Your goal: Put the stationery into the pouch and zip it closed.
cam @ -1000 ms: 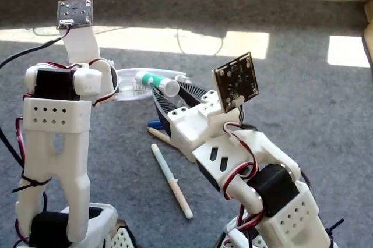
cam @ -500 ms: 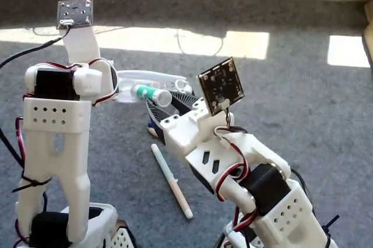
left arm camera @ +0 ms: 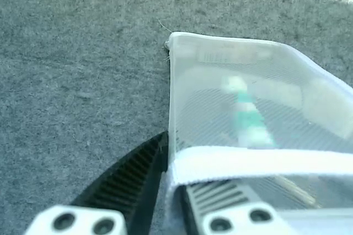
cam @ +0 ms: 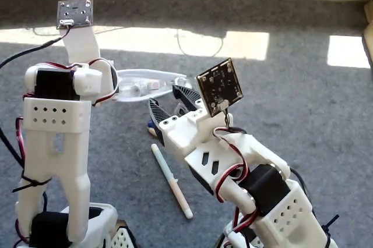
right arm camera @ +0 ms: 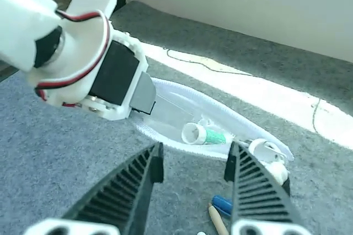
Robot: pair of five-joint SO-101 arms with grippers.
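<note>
Left gripper [left arm camera: 170, 160] has jaws clamped on the pouch [cam: 148, 83] rim; right gripper [right arm camera: 194, 152] jaws gape, empty. Pen [cam: 171, 181] lies at pouch's six o'clock; wrist views show a green tube [right arm camera: 205, 134] inside.

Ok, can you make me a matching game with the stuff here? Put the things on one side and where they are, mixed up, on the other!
Things:
1. green and white tube
2. long cream pen
3. small blue piece
4. see-through mesh pouch

Places:
A. lying out on the grey carpet between the two arms
B. pinched at its edge by the left gripper
C. inside the pouch
D. on the carpet beside the pen's tip, below the open right gripper

Pairs: 1-C, 2-A, 3-D, 4-B
</note>
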